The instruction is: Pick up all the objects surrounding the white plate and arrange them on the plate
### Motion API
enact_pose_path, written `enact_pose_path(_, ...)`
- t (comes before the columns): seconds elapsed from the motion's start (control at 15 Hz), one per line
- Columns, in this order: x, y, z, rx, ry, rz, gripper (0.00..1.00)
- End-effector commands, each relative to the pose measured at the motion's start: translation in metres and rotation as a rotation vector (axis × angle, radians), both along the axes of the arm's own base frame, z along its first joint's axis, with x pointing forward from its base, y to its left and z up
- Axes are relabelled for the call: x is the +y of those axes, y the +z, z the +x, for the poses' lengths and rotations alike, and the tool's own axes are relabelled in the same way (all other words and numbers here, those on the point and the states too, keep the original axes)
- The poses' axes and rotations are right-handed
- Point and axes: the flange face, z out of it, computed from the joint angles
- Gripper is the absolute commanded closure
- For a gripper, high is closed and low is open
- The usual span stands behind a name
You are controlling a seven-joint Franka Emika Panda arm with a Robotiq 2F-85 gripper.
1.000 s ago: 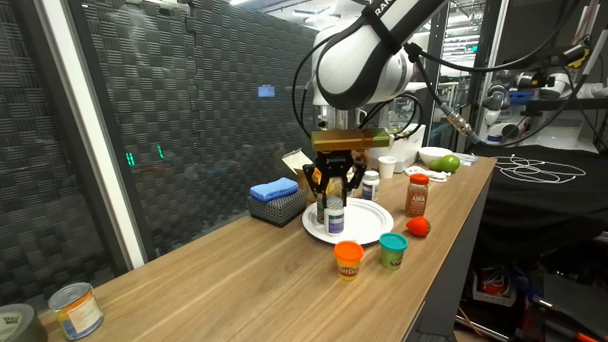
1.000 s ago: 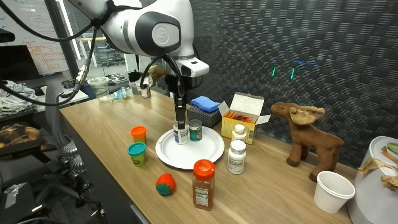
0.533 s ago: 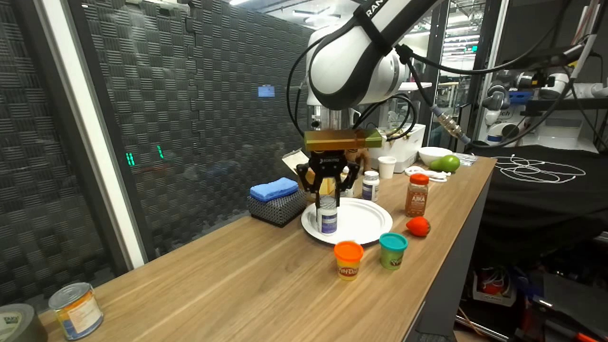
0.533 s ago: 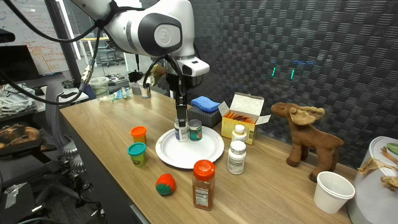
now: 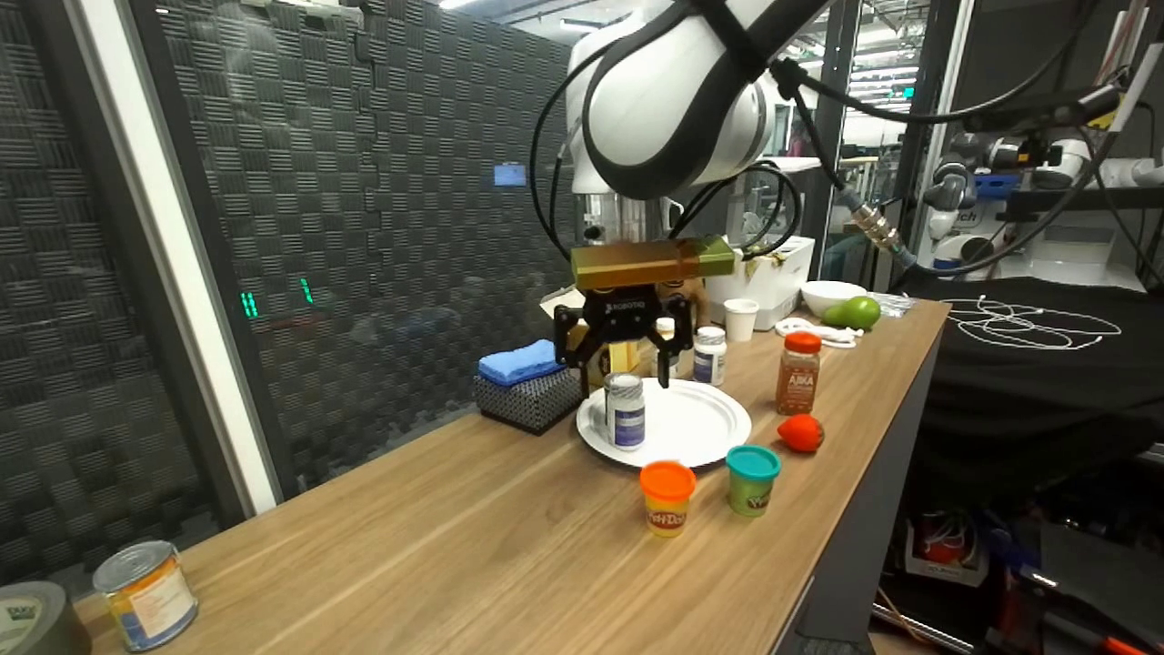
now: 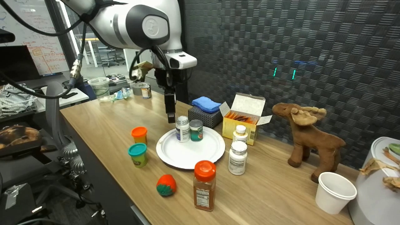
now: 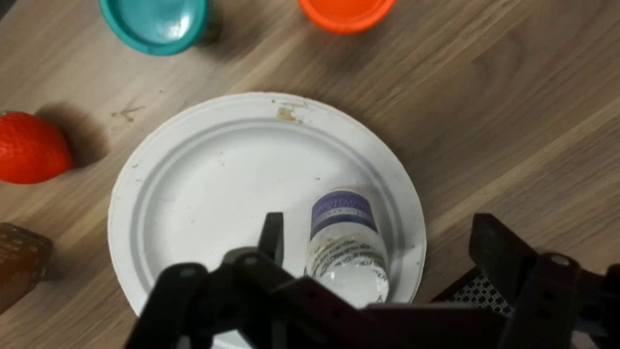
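Wrist view found the white bottle [image 7: 346, 249] within the rim of the white plate [image 7: 218, 179], the gripper [image 7: 380, 232] near, spread and pinching nothing. Too low a sideways swing could have toppled the bottle into the green can [image 6: 196, 131] beside, plain in an exterior view, hidden from the wrist. Toward an edge of the bench [image 6: 256, 193], the spice bottle [image 6: 204, 187] stood whole in both exterior views, cropped in the wrist's.

The plate [image 6: 191, 154] is white, the strawberry [image 6: 166, 185] red and green, one tub [image 5: 667, 498] orange-lidded, another tub [image 5: 752, 482] teal-lidded.
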Motion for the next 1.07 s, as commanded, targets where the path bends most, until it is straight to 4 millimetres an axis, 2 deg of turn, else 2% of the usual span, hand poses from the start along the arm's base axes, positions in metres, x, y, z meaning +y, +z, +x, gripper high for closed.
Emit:
enact_pose_path(0.0, 0.037, 0.026, -0.043, -0.006, 0.042, -0.022, 0.0)
enact_pose_path(0.13, 0.055, 0.02, -0.057, -0.006, 0.086, 0.003, 0.0)
enact_pose_path(0.27, 0.064, 0.006, -0.065, -0.004, 0.143, 0.003, 0.01)
enact_pose_path(0.67, 0.054, -0.032, -0.074, -0.035, 0.253, -0.05, 0.0)
enact_pose_path(1.0, 0.055, -0.039, -0.078, -0.066, 0.332, -0.023, 0.0)
